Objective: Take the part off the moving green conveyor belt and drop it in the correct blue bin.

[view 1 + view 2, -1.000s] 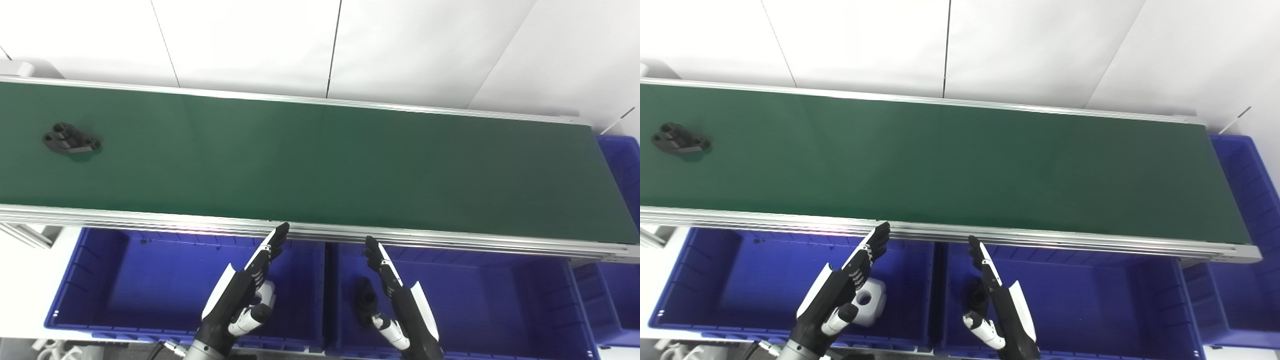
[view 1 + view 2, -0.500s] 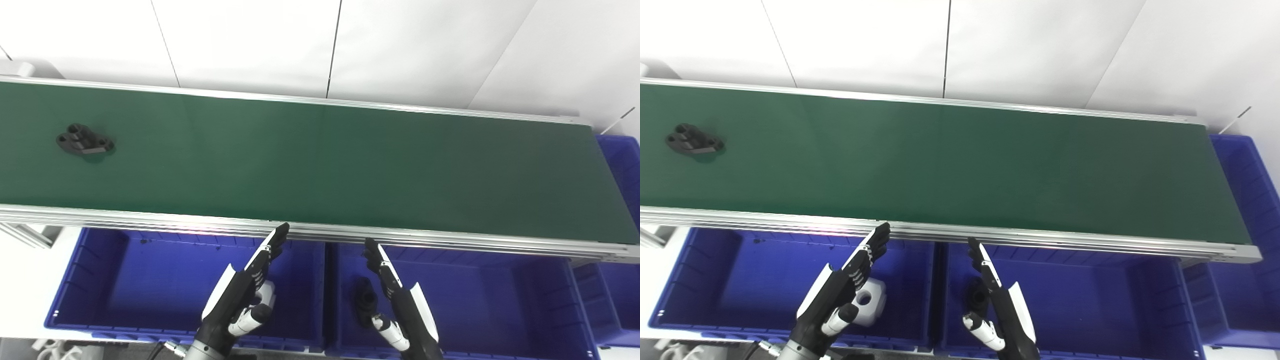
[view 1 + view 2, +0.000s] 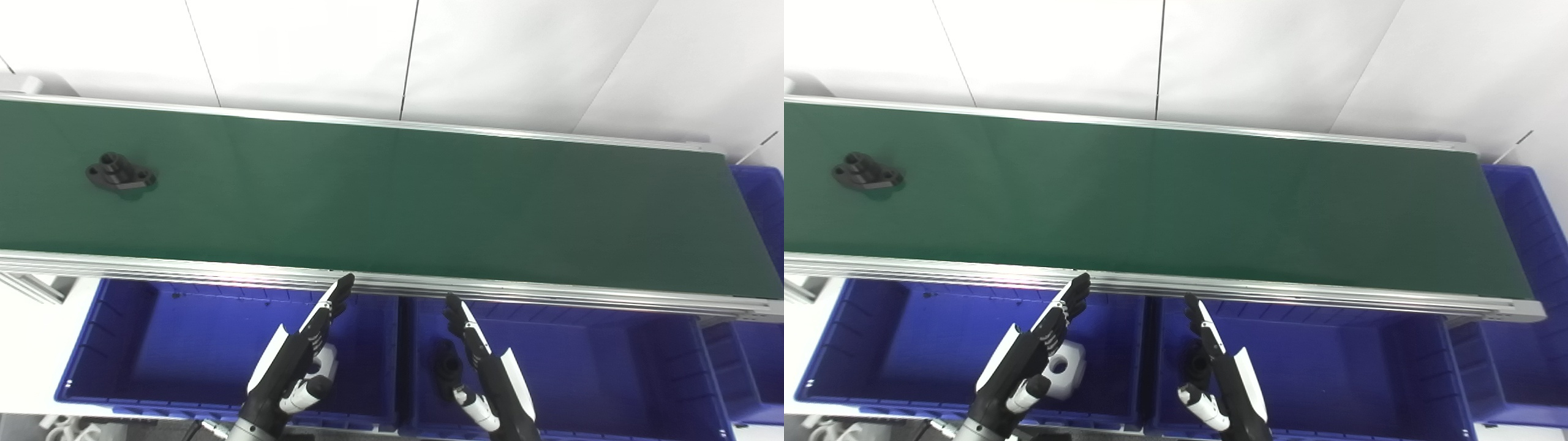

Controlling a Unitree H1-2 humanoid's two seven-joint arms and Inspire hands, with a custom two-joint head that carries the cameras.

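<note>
A black flanged part (image 3: 120, 176) lies on the green conveyor belt (image 3: 392, 196) near its left end. Both hands hang below the belt's near rail, over the blue bins. My left hand (image 3: 298, 361) is open with its fingers stretched toward the rail, above the left blue bin (image 3: 147, 343). My right hand (image 3: 487, 367) is open too, fingers straight, above the middle blue bin (image 3: 600, 361). Neither hand holds anything. Both are far to the right of the part.
A white part (image 3: 1062, 367) lies in the left bin, partly behind my left hand. A black part (image 3: 448, 367) lies in the middle bin beside my right hand. A third blue bin (image 3: 1525, 245) stands at the belt's right end. A white wall backs the belt.
The black part has ridden the belt to the right. Both hands have stayed almost still; the right one has sunk very slightly.
</note>
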